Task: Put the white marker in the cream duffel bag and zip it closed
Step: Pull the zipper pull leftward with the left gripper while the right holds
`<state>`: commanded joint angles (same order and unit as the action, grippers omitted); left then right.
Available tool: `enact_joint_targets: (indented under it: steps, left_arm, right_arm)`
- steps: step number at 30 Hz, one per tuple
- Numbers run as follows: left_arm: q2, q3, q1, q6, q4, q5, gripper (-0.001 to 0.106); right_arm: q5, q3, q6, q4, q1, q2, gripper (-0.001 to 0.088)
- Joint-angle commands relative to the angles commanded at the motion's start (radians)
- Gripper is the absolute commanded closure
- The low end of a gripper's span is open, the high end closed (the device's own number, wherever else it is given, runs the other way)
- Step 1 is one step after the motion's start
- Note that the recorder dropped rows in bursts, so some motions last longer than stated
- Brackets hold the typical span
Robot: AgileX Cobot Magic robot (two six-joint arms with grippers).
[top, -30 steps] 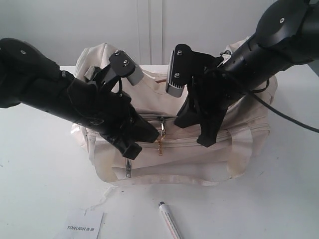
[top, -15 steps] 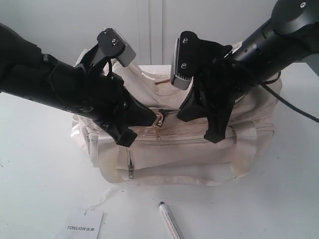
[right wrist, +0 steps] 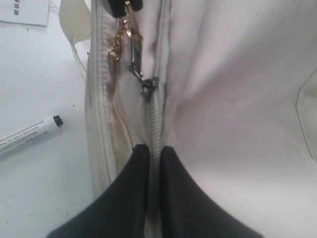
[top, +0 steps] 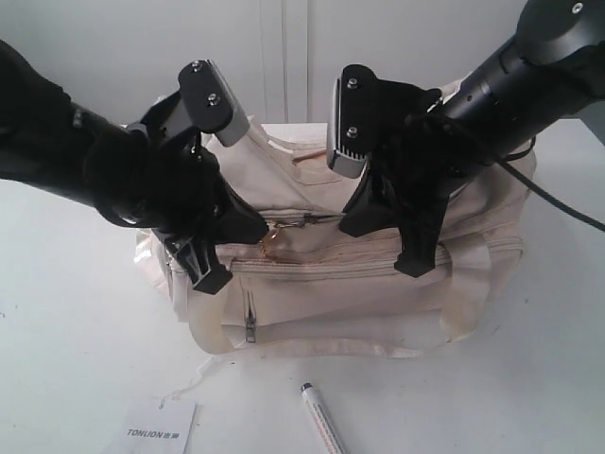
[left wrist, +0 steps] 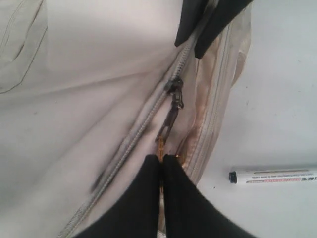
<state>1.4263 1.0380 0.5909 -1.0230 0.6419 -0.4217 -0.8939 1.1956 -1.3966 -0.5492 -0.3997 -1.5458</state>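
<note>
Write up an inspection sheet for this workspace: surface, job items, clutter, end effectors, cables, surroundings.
Surface: white table, no spills seen.
Job's things: cream duffel bag in the middle; white marker lying on the table in front of it, outside the bag.
Clutter: paper tag printed TONLION, on the table near the marker.
End effectors: left end effector shut on the zipper pull; right end effector shut on the bag's zipper seam.
Cables: black cable trailing from the right arm above the table.
Surroundings: plain pale wall behind; nothing else seen.
</note>
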Motion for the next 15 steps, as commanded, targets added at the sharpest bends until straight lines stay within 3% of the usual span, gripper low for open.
enact_joint_targets:
  steps: [7,15]
  left_arm:
    - [-0.028,0.0,0.0,0.015,-0.077,-0.016,0.105]
    - [-0.034,0.0,0.0,0.222,-0.304,-0.063,0.105]
  right_arm:
    - [0.013,0.0,0.006,0.0,0.0,-0.002,0.0868]
    - [0.028,0.0,0.006,0.0,0.0,-0.002,0.0868]
